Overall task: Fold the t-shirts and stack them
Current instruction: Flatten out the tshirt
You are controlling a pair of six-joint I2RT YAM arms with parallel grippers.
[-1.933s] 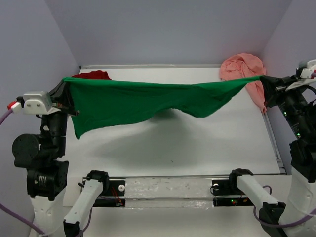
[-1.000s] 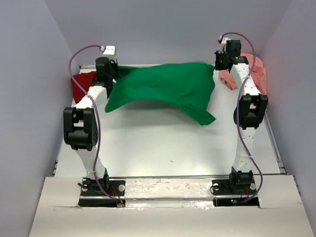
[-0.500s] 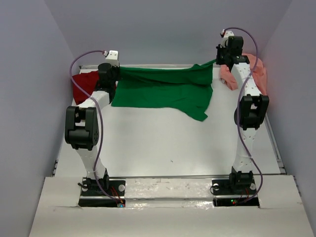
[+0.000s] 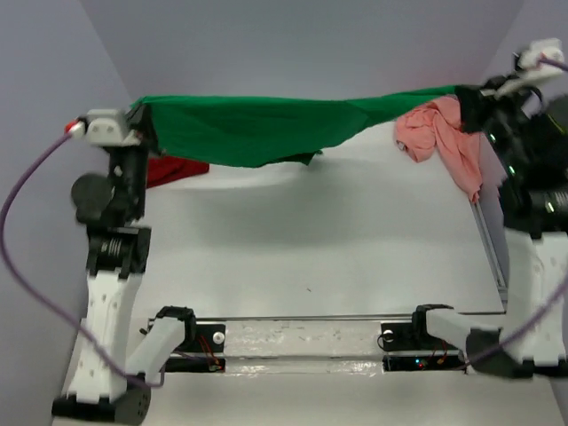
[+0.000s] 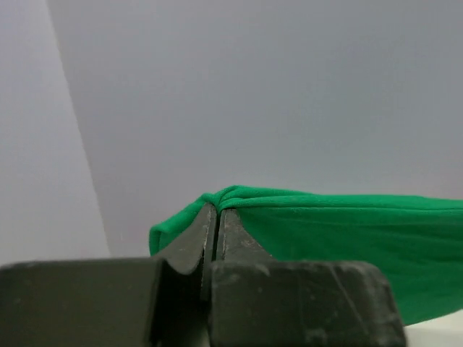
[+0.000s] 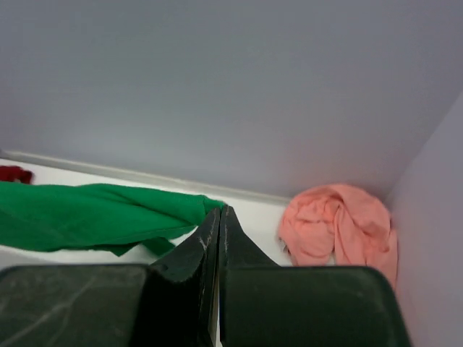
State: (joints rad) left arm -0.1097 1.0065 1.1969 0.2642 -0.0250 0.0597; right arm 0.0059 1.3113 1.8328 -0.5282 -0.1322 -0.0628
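- Since half a second ago both arms have swung back from the far end of the table (image 4: 311, 257) and risen. The green t-shirt (image 4: 257, 131), which hung low there, is now drawn into a long band in the air between them.
- The left gripper (image 4: 145, 122) has its fingers pressed together on one end of the green cloth. In its wrist view the fabric bunches right at the tips and runs off to the right of them.
- The right gripper (image 4: 468, 99) pinches the opposite end, fingers shut flat against each other, with the cloth narrowing to a thin point at their tips.
- The dark red t-shirt (image 4: 173, 169) lies crumpled on the table below the left fingers. The green band passes in front of it and hides most of it from above.
- The salmon-pink t-shirt (image 4: 444, 138) is a loose heap below and just inward of the right fingers, one end trailing along the table's right edge.
- The green t-shirt's sleeves and neck cannot be made out. The right arm shows blurred in the overhead view.
- All three shirts are soft, matte and creased. The table is smooth and white, the walls (image 4: 293, 44) are plain pale lilac, and the fingers are black and angular.
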